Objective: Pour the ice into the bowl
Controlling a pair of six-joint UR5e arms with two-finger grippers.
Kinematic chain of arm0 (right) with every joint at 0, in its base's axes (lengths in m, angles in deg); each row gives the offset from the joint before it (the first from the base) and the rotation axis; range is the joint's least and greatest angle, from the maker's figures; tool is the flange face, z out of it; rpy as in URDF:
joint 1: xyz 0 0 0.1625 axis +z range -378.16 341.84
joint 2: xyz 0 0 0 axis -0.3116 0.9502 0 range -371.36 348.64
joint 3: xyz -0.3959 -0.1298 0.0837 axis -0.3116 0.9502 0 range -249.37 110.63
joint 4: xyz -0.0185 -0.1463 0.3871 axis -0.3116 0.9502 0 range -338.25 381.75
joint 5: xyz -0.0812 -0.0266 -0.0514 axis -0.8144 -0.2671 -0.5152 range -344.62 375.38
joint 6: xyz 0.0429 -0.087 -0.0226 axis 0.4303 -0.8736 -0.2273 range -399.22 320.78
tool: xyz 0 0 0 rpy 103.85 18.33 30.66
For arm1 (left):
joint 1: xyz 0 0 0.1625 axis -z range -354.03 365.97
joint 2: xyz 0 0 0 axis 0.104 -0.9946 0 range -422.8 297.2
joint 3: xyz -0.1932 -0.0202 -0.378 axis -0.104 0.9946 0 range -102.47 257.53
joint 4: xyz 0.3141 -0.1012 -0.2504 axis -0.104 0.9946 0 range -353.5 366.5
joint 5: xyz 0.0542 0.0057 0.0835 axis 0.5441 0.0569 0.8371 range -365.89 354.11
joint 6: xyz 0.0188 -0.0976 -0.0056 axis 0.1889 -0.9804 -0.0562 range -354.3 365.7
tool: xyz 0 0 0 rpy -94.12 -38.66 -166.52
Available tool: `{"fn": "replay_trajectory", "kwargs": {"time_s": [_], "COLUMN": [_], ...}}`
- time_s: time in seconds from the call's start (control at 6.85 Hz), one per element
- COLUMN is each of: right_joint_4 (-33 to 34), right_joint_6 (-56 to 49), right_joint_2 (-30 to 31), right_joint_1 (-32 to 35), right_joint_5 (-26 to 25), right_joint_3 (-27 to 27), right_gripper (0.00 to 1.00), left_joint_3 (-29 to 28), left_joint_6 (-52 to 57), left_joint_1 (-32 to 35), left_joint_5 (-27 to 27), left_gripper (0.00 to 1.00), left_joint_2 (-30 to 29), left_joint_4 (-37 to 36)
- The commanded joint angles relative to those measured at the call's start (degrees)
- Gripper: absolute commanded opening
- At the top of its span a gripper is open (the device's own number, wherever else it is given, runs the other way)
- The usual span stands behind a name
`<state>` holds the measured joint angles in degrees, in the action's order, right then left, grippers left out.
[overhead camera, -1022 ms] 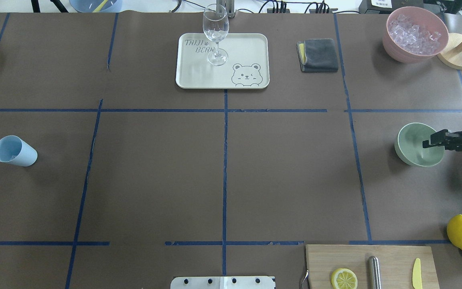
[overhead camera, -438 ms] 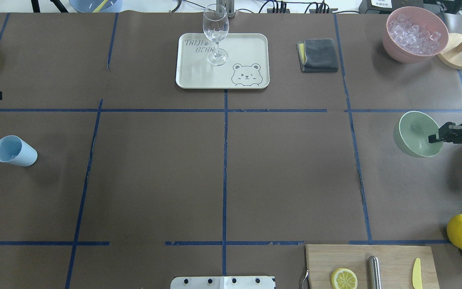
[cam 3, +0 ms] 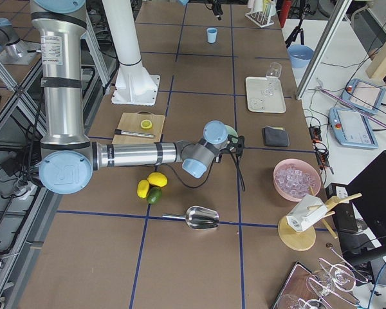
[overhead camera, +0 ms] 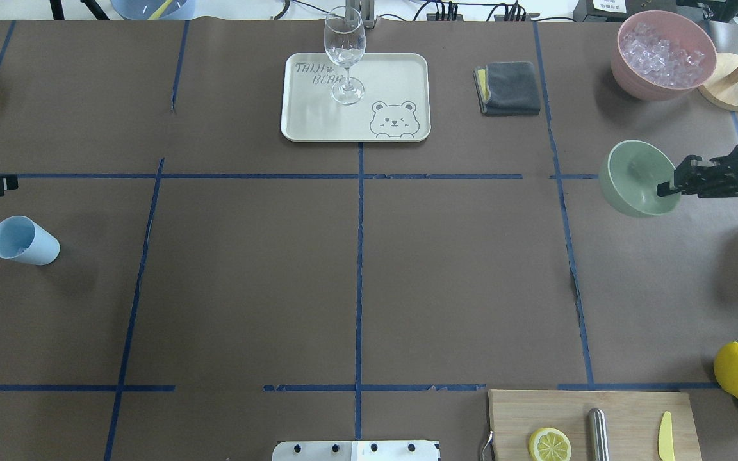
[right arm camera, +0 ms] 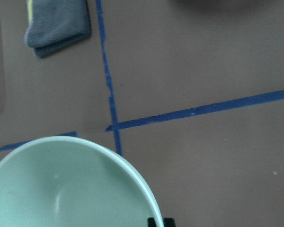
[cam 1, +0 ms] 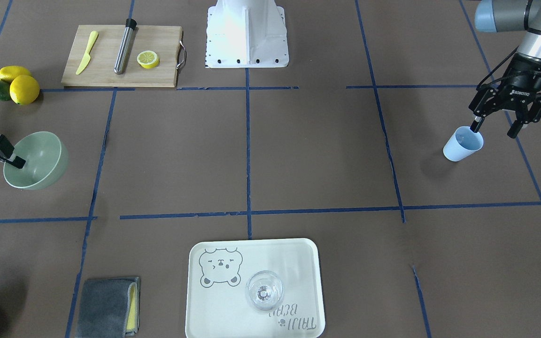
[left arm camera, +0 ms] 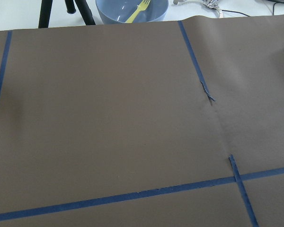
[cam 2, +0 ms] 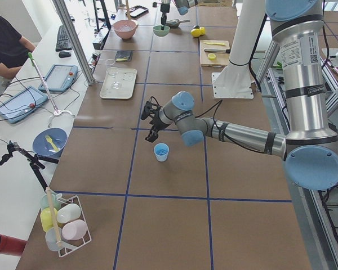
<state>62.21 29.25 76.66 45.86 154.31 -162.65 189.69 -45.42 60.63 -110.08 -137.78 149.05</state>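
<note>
My right gripper (overhead camera: 669, 187) is shut on the near rim of the pale mint-green bowl (overhead camera: 635, 169) and holds it tilted, lifted off the table at the right side. The bowl looks empty in the right wrist view (right arm camera: 61, 189) and the front view (cam 1: 35, 159). The light blue cup (overhead camera: 23, 240) stands on the left side of the table. Faint whitish specks show inside it; I cannot tell if they are ice. My left gripper (cam 1: 495, 130) is open well above the cup (cam 1: 462, 144) and off to its far side.
A pink container (overhead camera: 664, 54) of icy cubes stands at the far right, beside a wooden stand (overhead camera: 731, 89). A tray (overhead camera: 401, 77) with a clear glass (overhead camera: 344, 54) and a grey cloth (overhead camera: 508, 88) lie far. A cutting board (overhead camera: 631, 410), lemons (overhead camera: 737, 370) and a metal scoop (cam 3: 199, 217) lie near.
My right gripper has lifted the bowl and carried it away from the robot and a little left. My left gripper has come in from the left edge toward the cup.
</note>
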Motion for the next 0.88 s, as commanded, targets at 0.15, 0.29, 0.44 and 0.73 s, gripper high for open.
{"fn": "replay_trajectory", "kwargs": {"time_s": [0.15,0.29,0.44,0.73], "right_joint_4": [14.3,18.9,25.6,36.8], "right_joint_6": [13.8,16.8,18.6,19.2], "right_joint_2": [-12.7,-16.4,-20.9,-28.1], "right_joint_1": [-8.2,-11.7,-14.8,-18.0], "right_joint_5": [-4.6,-8.4,-11.6,-14.3], "right_joint_3": [-6.9,-8.3,-10.2,-12.7], "right_gripper": [0.0,0.0,0.0,0.0], "left_joint_3": [2.6,2.0,-0.2,-2.3], "left_joint_6": [-2.0,-3.0,-7.9,-17.1], "left_joint_1": [-8.7,-11.2,-17.7,-29.9], "left_joint_5": [14.2,18.8,26.0,38.4], "left_gripper": [0.98,0.98,0.98,0.98], "left_joint_2": [10.1,12.1,12.5,12.6], "left_joint_4": [8.5,12.2,14.4,14.6]}}
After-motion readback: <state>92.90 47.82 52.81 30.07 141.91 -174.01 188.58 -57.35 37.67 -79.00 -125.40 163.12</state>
